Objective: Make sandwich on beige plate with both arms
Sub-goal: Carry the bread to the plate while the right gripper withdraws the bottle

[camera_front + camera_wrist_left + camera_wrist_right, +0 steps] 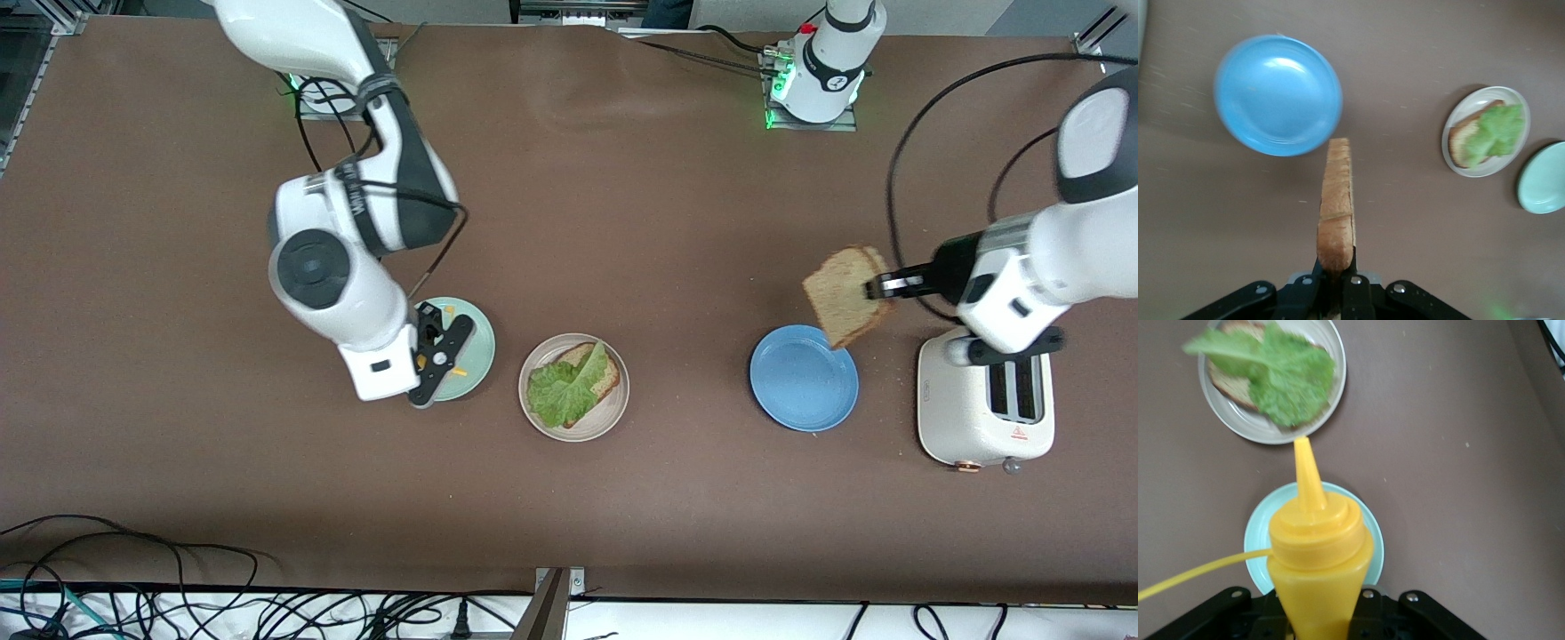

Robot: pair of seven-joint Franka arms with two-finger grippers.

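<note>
Left end effector [876, 286] pinches a bread slice [843, 295] above the blue plate [804, 378]; right end effector [1317, 613] grips a mustard bottle [1318, 553]

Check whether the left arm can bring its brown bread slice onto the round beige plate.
Probably yes: the left gripper holds the bread slice over the blue plate, and only bare table lies between it and the beige plate.

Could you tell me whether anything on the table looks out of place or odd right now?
Nothing looks spilled or damaged. The lettuce leaf overhangs the bread slice on the beige plate. The left gripper holds a second slice; the right gripper holds a yellow squeeze bottle.
</note>
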